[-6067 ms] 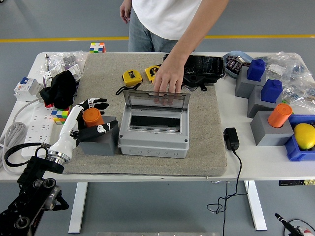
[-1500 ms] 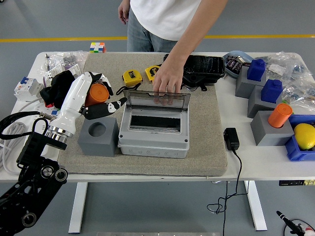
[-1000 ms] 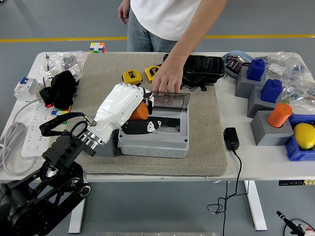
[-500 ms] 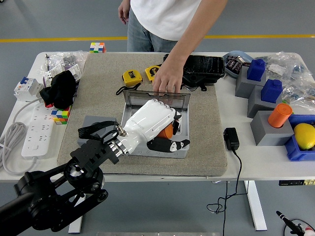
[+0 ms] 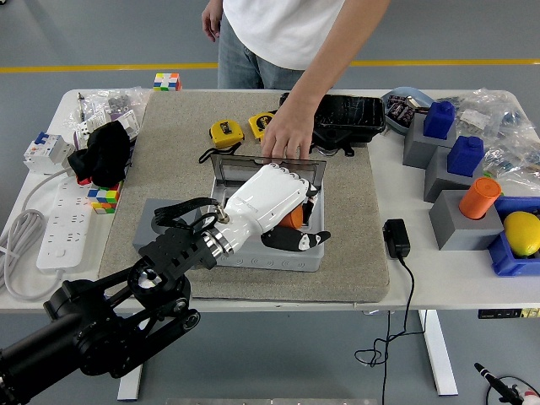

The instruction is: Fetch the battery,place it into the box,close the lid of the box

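Our left hand has swung from the gray holder, now behind its wrist, to over the open box, fingers wrapped around the orange battery under its palm. Beyond it, a person's hand props the lid. Release comes next, we judge.

The left hand has carried the orange battery off its grey holder. Now it's over the open box.

Left hand reaches in from lower left, fingers curled in a grasp, thumb extended rightward.
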### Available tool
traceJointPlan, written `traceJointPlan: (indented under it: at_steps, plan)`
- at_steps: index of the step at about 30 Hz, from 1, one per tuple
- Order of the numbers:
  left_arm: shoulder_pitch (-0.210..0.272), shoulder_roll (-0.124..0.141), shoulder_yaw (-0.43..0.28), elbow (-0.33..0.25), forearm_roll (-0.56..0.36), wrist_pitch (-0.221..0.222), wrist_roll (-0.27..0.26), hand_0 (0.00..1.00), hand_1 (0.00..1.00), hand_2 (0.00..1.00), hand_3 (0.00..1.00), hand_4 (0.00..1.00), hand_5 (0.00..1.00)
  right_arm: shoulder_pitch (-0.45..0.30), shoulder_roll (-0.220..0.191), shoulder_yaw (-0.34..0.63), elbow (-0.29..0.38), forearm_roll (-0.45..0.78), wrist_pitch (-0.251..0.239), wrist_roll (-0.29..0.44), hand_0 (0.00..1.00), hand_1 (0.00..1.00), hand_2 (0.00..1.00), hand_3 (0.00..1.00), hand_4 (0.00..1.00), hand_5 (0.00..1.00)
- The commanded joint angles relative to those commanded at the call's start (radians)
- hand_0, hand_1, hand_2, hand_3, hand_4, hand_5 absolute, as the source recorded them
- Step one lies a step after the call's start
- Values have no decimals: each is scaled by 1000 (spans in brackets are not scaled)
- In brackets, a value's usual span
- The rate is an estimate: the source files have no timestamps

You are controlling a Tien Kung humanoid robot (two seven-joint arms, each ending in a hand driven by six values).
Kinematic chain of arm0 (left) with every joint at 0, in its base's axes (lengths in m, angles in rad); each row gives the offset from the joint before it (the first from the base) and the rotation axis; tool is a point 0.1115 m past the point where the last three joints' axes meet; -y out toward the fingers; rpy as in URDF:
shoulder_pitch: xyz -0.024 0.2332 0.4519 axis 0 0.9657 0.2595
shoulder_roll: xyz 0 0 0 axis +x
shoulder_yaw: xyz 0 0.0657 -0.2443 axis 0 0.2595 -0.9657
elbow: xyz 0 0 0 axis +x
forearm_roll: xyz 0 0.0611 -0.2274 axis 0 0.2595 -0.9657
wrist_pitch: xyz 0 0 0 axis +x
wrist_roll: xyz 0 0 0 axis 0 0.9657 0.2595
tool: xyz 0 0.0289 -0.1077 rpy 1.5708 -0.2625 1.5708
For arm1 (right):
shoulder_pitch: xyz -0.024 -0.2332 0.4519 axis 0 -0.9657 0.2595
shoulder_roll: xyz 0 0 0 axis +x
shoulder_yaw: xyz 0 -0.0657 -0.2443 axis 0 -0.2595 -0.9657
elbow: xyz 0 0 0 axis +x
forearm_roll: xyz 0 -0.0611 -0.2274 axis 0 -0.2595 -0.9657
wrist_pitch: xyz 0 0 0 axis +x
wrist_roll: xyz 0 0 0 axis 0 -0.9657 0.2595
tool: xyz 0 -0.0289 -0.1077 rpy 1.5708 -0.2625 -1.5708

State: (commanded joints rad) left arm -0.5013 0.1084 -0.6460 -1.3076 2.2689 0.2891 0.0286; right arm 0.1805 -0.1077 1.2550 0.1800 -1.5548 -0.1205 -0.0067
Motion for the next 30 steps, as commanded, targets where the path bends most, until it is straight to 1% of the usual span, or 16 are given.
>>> traceJointPlan:
  at_steps: [6,11,15,24,30]
  plan:
    - [-21,-17,4,52,0,26,-24,72,69,118,112,630,419,3,0,-2,0,2,-1,0,890,869,838,884,998,998]
    - [-54,-38,-14,127,0,48,-48,72,69,118,112,630,418,6,-3,8,0,-6,-1,-1,890,869,838,884,998,998]
    - [-71,-50,-25,164,0,54,-56,72,69,118,112,630,418,6,-2,9,0,-8,-2,-1,890,869,838,884,998,998]
    - [-79,-57,-23,196,0,57,-63,72,68,119,112,630,417,6,-1,7,0,-6,-3,-1,889,869,838,884,998,998]
    - [-83,-67,-33,225,0,70,-74,72,68,119,112,630,417,8,-1,-1,0,2,-3,0,890,869,838,884,998,998]
